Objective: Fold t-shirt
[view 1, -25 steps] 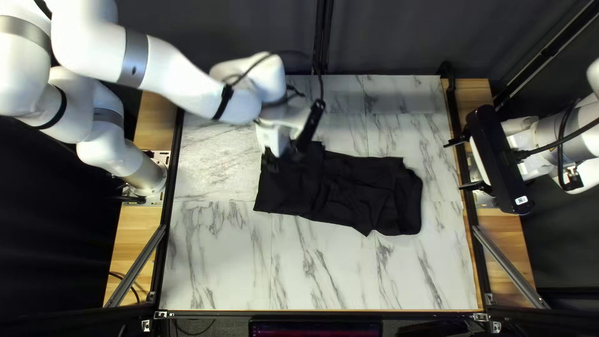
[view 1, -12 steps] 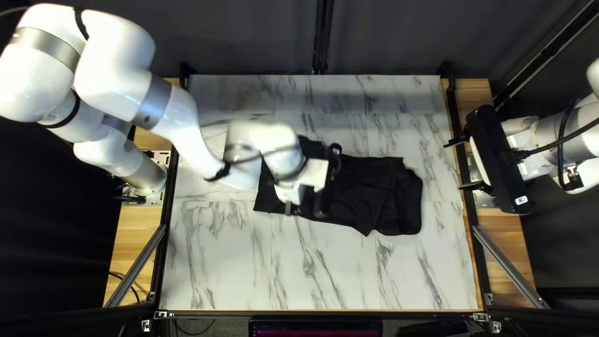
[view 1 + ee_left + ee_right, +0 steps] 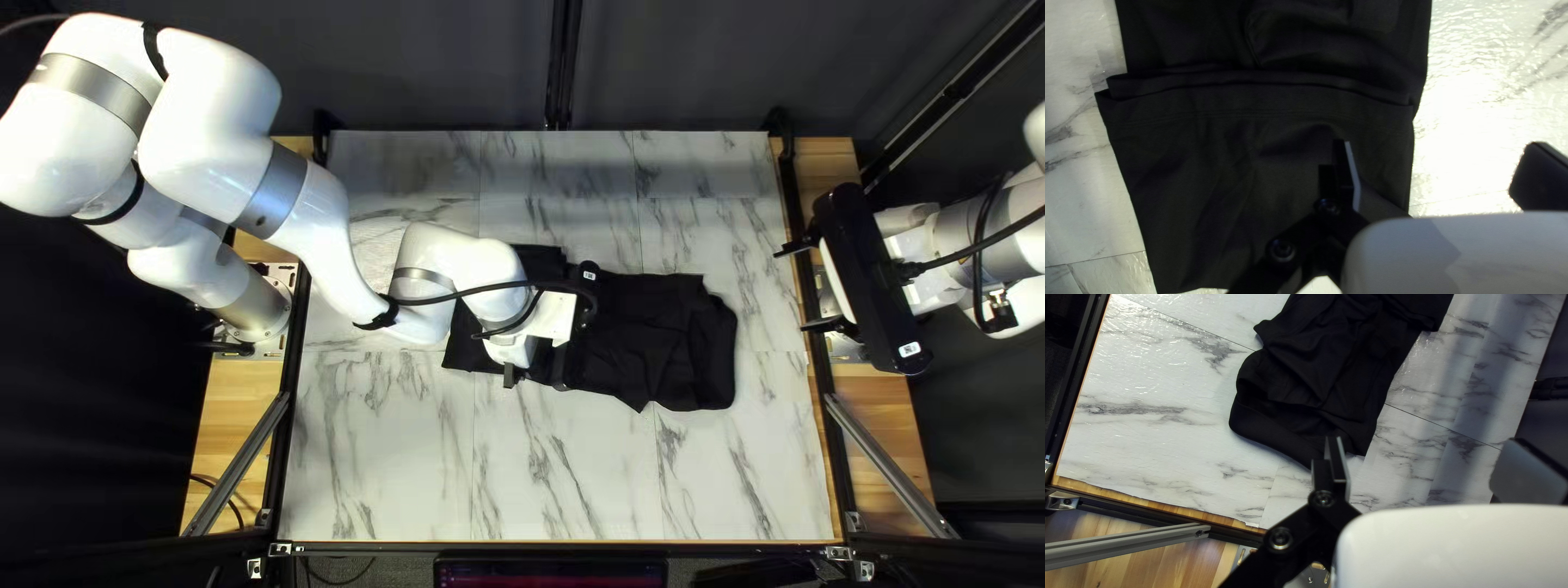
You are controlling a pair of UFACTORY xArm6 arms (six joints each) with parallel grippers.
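Currently: tee (image 3: 664,332) spread mid-table, both grippers wide

Tee is laid approx. mid-table (image 3: 381,468), w/ a hemmed panel lapped over the rest. L gripper (image 3: 536,379) is held wide open, nothing gripped, one finger over cloth, other past its edge; contact can't be told. R gripper (image 3: 790,291) is held wide open at table's R edge, nothing gripped, apart from tee.

Marbled tabletop (image 3: 381,468) has wood strips (image 3: 234,381) L & R, dark curtain (image 3: 414,65) behind, prob. a monitor (image 3: 550,571) by near edge.
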